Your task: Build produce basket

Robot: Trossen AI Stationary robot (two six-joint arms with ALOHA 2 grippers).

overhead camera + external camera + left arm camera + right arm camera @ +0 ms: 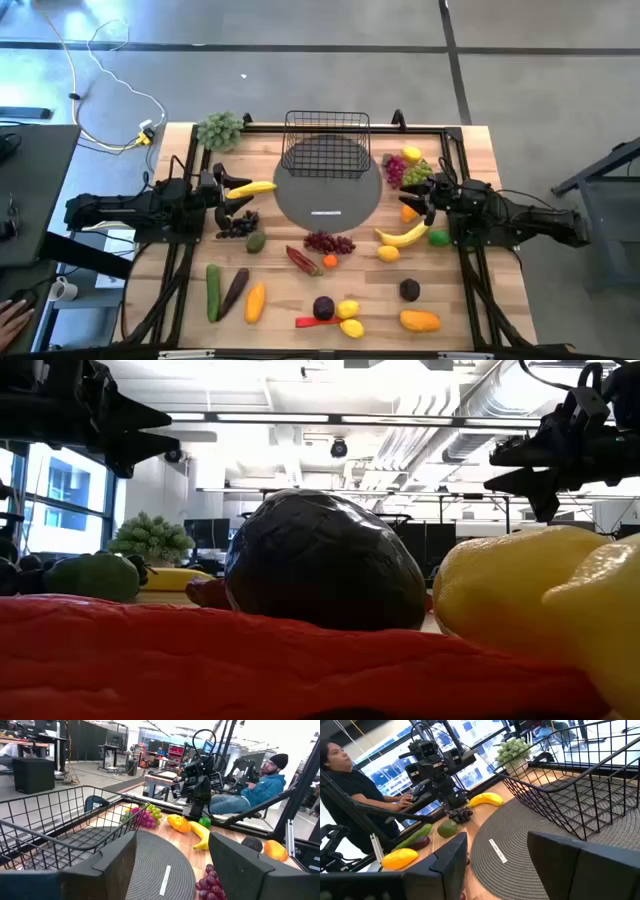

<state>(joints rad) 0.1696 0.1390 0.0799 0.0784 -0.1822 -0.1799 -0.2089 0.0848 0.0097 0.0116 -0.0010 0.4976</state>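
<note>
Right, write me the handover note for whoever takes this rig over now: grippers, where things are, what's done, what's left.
Left gripper: open, empty, hovering over the table's left side by a banana and dark grapes.
Right gripper: open, empty, over the right side near the orange piece and second banana.
Basket: empty, standing on the far edge of the grey mat.
Produce: all on the table, none in the basket; red grapes lie just in front of the mat, more pieces spread along the near edge.
Done: nothing loaded.
Left: pick up every piece and fill the basket.
</note>
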